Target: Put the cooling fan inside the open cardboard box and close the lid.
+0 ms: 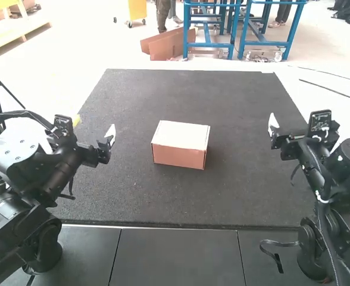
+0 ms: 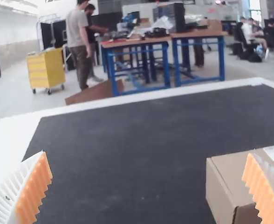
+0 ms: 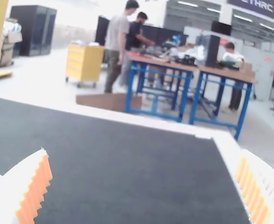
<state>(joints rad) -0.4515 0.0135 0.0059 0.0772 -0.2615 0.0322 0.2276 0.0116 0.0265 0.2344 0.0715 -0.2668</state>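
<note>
Box: cardboard box [image 1: 180, 144] sits near the middle of the black mat [image 1: 240, 107], top shut flat, one long side facing the arms, set slightly askew
Left gripper: left gripper [image 1: 108, 144] hovers above the left part of the mat, well apart from the box and pointing level past it; fingers spread wide, empty
Left wrist check: ribbed white fingers with orange pads [image 2: 34, 189] stand far apart; a corner of the box shows close behind one of them
Right gripper: right gripper [image 1: 274, 136] hovers above the right part of the mat, well apart from the box; fingers spread wide, empty
Right wrist check: both pads set wide apart, mat surface between them
</note>
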